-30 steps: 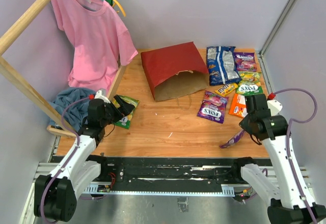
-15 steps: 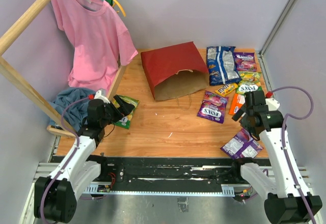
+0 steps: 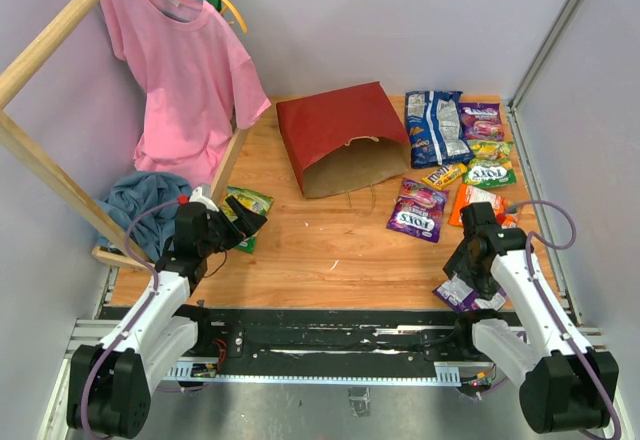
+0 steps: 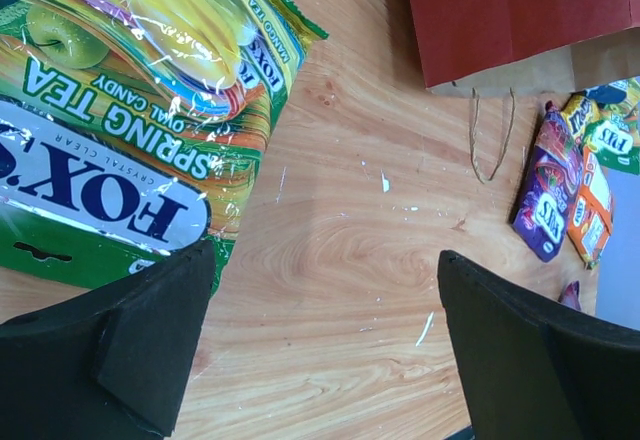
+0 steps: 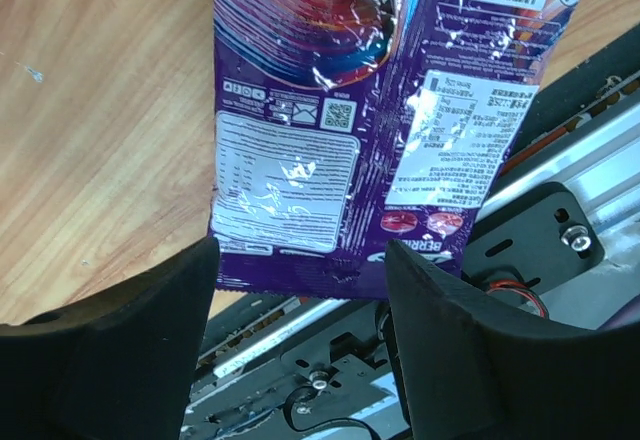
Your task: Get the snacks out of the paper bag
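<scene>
The right pincer point(image 5: 300, 295), spread above the purple packet point(image 5: 330, 140) at the tabletop point(image 3: 330, 250) near edge, should rise straight, dragging nothing off; the left pincer point(image 4: 328, 332) hangs spread by the green packet point(image 4: 130, 110)

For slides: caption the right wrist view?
Open right claw over purple candy bag lying back-side up at the table edge.

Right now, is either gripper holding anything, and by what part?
Nothing is held: left gripper open by the green candy bag; right gripper open over the purple packet.
</scene>
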